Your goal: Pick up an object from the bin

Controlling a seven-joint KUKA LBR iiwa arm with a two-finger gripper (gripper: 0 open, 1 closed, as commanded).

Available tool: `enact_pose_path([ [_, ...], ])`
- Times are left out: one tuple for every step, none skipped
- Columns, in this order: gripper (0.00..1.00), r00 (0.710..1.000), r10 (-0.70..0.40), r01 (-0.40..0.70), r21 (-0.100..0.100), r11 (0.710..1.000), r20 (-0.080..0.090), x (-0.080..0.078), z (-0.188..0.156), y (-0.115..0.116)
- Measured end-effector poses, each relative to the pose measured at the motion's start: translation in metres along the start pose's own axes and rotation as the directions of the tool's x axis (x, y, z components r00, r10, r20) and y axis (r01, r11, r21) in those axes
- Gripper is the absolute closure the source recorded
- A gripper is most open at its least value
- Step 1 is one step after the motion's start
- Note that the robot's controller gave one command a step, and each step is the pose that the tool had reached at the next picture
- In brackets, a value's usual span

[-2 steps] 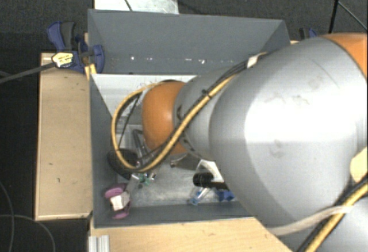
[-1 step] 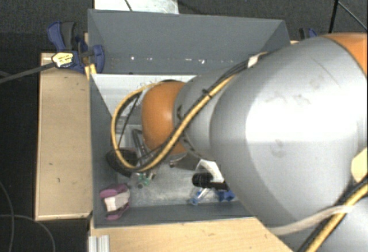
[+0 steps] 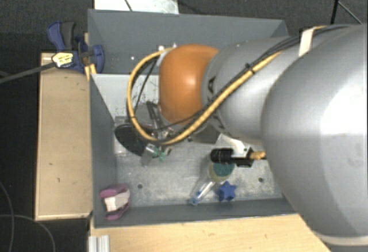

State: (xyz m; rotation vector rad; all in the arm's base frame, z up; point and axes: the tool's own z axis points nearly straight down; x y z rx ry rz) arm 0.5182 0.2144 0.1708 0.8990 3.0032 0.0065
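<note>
We are seeing these in bin (image 3: 172, 184):
- Black rounded object (image 3: 127, 139) lying at floor's left, partly hidden.
- Small green piece (image 3: 160, 155) sitting just right of it.
- Pink-and-white lump (image 3: 115, 198) resting in lower-left corner, well apart.
- Black cylinder with white and orange ends (image 3: 229, 156) lying on its side toward right.
- Teal disc (image 3: 221, 172) lying just below cylinder.
- Blue star-shaped piece (image 3: 227, 191) and clear blue-tipped tube (image 3: 201, 193) lying near front wall.

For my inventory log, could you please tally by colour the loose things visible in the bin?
Blue: 2, blue star-shaped toy, bluish clear tube
Teal: 1, teal round disc
Black: 2, black cylinder, black rounded lump
Pink: 1, pink-and-white lump
Green: 1, small green piece
Total visible: 7
</note>
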Motion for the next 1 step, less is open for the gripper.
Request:
enact_pose_path([
  [1.00,1.000,0.011,-0.011,0.003,1.000,-0.003,0.0037,-0.0511,-0.0123],
])
